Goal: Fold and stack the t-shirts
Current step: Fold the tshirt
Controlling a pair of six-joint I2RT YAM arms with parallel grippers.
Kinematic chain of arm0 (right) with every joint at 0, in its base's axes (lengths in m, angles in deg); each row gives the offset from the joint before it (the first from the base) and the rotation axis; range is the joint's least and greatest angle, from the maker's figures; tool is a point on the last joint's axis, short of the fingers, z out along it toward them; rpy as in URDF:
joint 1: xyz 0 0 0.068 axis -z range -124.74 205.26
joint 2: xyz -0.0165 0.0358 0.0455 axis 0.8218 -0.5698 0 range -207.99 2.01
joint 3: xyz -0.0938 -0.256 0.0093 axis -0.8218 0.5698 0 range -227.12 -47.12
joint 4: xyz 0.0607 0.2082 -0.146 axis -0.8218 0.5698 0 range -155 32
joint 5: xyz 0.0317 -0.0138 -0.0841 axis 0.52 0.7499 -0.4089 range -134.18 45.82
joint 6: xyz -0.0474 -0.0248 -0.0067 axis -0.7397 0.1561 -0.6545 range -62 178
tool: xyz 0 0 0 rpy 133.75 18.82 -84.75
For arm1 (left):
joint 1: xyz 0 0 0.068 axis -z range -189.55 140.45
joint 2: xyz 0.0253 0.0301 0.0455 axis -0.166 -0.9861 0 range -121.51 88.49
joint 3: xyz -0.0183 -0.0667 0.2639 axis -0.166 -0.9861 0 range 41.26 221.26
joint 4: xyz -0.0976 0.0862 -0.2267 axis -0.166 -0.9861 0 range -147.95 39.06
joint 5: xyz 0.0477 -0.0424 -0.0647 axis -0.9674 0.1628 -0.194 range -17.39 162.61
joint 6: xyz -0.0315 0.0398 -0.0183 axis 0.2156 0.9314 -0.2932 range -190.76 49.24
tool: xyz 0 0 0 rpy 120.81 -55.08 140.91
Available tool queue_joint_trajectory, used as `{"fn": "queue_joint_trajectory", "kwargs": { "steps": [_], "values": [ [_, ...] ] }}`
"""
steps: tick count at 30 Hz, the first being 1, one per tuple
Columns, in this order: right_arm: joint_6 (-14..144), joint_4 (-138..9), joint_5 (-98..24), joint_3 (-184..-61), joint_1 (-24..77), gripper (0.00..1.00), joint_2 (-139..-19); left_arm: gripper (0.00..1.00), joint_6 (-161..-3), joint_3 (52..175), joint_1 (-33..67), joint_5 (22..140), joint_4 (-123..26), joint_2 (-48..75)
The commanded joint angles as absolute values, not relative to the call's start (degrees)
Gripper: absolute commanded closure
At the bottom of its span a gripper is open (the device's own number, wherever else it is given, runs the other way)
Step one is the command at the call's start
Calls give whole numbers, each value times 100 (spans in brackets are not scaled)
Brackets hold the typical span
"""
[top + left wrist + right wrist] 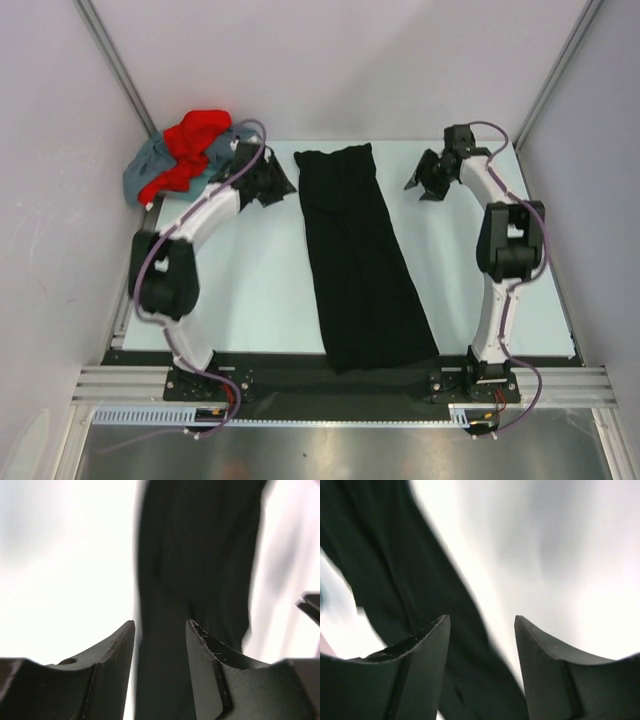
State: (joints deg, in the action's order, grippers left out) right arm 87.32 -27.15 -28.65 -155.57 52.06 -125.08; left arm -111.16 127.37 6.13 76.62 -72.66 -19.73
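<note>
**Black shirt in a long strip; both grippers empty at its upper end**

Top view: Your black t-shirt lies down the centre of the white table as a long strip, narrow at the upper end and flaring toward the bottom. It reads as folded lengthwise, with the cross fold not yet made. The red t-shirt sits crumpled on the grey-blue t-shirt at upper left, well apart, presumably waiting its turn. The left gripper and right gripper flank the strip's upper end, both moving quickly above the table.

Left wrist view: The jaws stand apart with nothing between them. The cloth beyond is matt and soft, with shallow lengthwise creases; the view is blurred.

Right wrist view: The jaws are likewise parted and empty. Black cloth crosses the left of the frame, against smooth, bright tabletop.
</note>
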Motion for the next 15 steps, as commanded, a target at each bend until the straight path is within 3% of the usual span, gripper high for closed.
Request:
{"fn": "queue_joint_trajectory", "kwargs": {
  "steps": [1, 8, 15],
  "values": [
    [8446, -2378, -2853, -14235, 4964, 39, -10888, 50, -11144, 11418, 1162, 8201, -7423, -692],
    [8165, -2431, -2765, -11755, 4472, 31, -8655, 50, -12611, 9016, 2873, 8149, -7564, 1383],
    [8147, -2361, -2327, -9987, 3909, 27, -6790, 49, -13281, 7643, 4255, 8237, -6811, 2028]
  ]
}}
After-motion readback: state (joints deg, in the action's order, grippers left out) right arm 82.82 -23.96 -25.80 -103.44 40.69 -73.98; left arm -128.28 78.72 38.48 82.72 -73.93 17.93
